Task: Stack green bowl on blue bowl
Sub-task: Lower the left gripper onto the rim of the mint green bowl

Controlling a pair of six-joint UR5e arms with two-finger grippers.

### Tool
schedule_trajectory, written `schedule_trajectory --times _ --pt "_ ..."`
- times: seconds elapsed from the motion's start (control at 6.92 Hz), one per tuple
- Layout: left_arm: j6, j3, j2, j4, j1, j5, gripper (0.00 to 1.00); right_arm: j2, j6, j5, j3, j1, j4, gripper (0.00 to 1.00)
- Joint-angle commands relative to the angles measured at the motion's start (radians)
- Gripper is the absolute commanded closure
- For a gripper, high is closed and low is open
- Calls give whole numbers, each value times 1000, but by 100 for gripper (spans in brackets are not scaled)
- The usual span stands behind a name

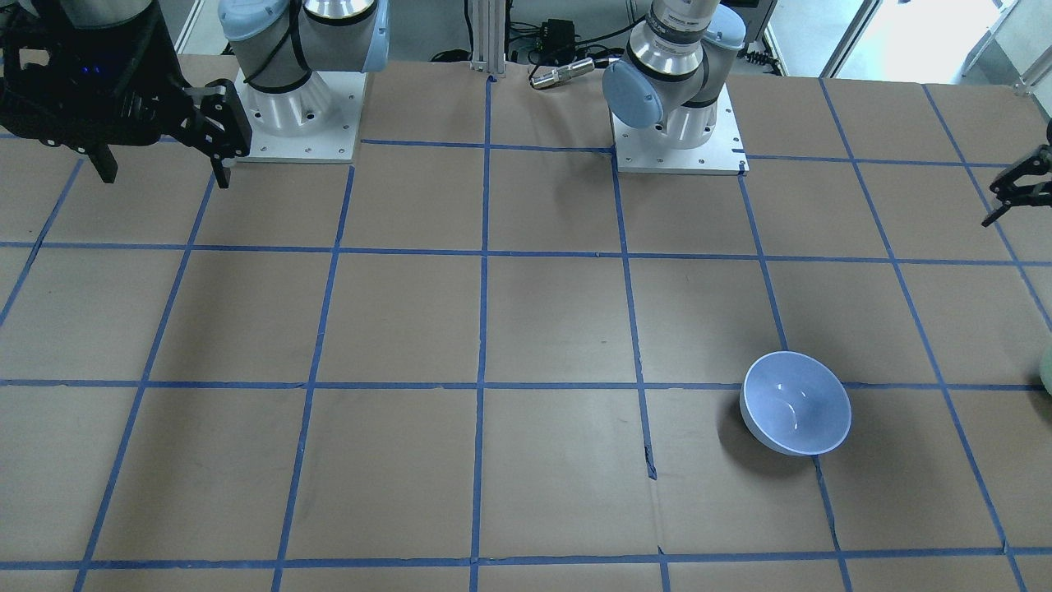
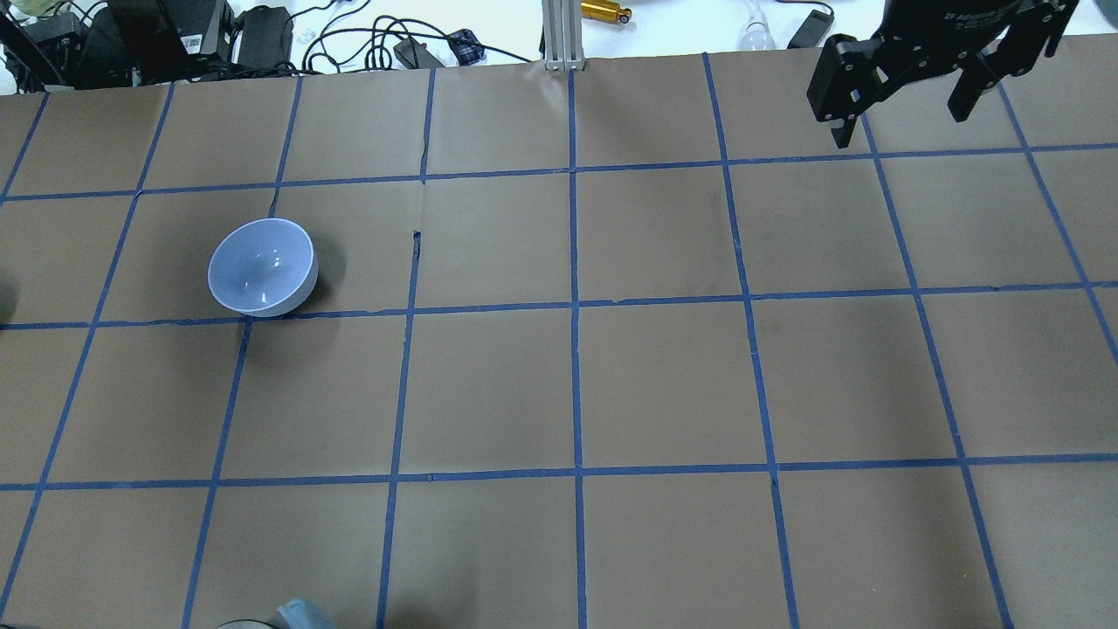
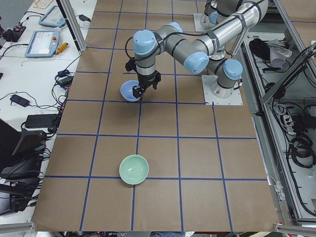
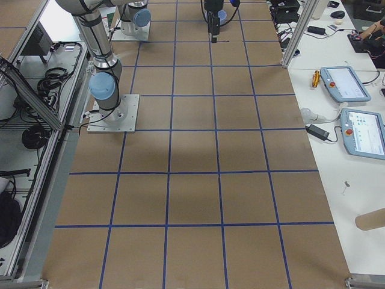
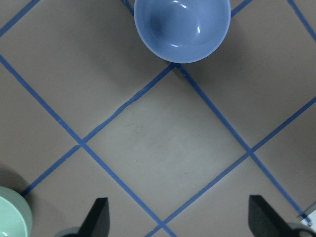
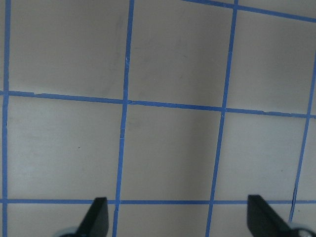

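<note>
The blue bowl (image 1: 795,403) stands upright and empty on the brown table; it also shows in the overhead view (image 2: 262,266), the exterior left view (image 3: 129,91) and the left wrist view (image 5: 182,27). The green bowl (image 3: 134,169) stands upright nearer the table's left end, apart from the blue bowl; only its edge shows in the front view (image 1: 1047,370) and the left wrist view (image 5: 12,219). My left gripper (image 5: 180,222) is open and empty, high above the table between the two bowls, and shows at the front view's right edge (image 1: 998,201). My right gripper (image 1: 164,174) is open and empty, far from both bowls.
The table (image 2: 576,384) is brown paper with a blue tape grid. Both arm bases (image 1: 678,123) stand at its robot-side edge. Cables and boxes (image 2: 175,35) lie beyond the far edge. A post (image 2: 559,35) stands at the far edge's middle.
</note>
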Motion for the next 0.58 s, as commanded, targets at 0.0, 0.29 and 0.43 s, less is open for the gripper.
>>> schedule_trajectory --times 0.0,0.29,0.43 --pt "258 4 -113 145 94 6 0 0 0 0 0 0 0 0" --pt "490 36 -233 185 185 10 0 0 0 0 0 0 0 0" --pt "585 56 -282 239 220 10 0 0 0 0 0 0 0 0"
